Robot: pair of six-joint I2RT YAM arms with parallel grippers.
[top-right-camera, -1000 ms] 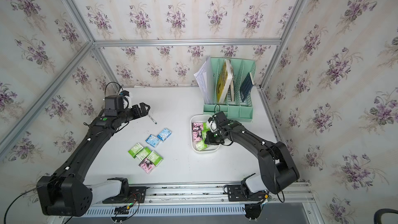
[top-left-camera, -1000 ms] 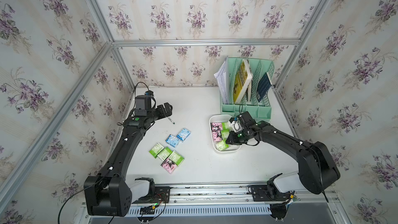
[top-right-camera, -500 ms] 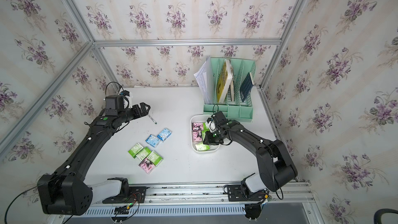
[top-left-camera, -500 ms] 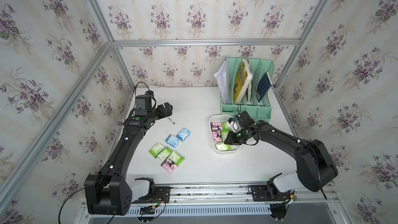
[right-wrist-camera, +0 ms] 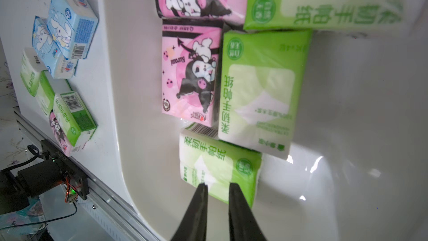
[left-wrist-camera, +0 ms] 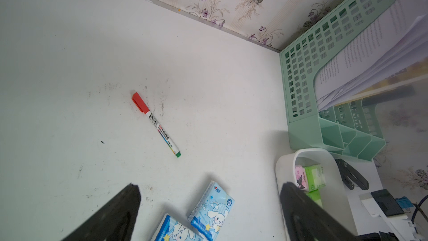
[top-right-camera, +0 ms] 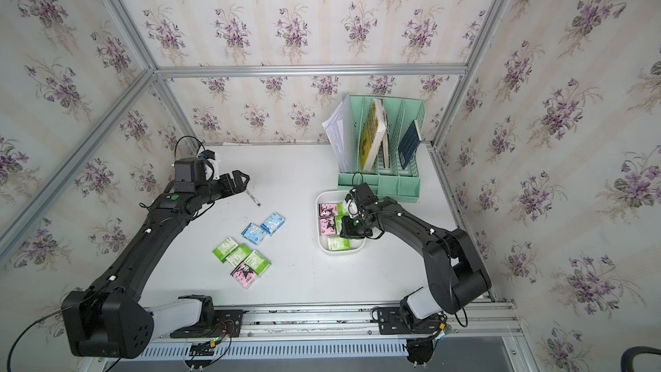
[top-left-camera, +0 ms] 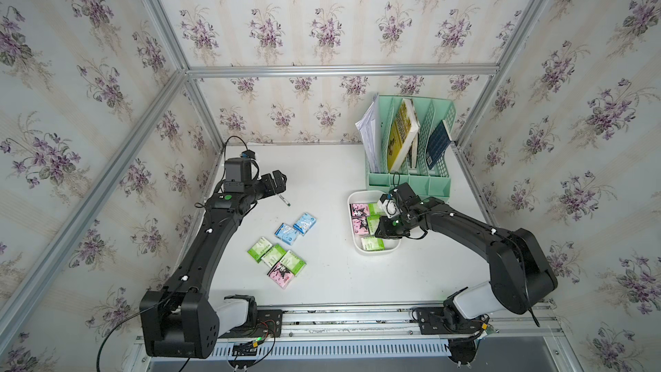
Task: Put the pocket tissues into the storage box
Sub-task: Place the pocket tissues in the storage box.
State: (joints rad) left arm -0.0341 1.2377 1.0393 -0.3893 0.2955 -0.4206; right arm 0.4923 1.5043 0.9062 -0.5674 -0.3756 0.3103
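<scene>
The left arm reaches far forward, its left gripper [left-wrist-camera: 210, 190] spread wide with nothing in it. The right arm bends inward, its right gripper [right-wrist-camera: 217, 185] pointing down, jaws just a little apart, nothing between them.

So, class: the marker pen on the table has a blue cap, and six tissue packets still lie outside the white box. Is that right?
Not quite. The marker pen has a red cap, not blue, as the left wrist view shows. The rest holds: six tissue packets lie outside the white box.
</scene>
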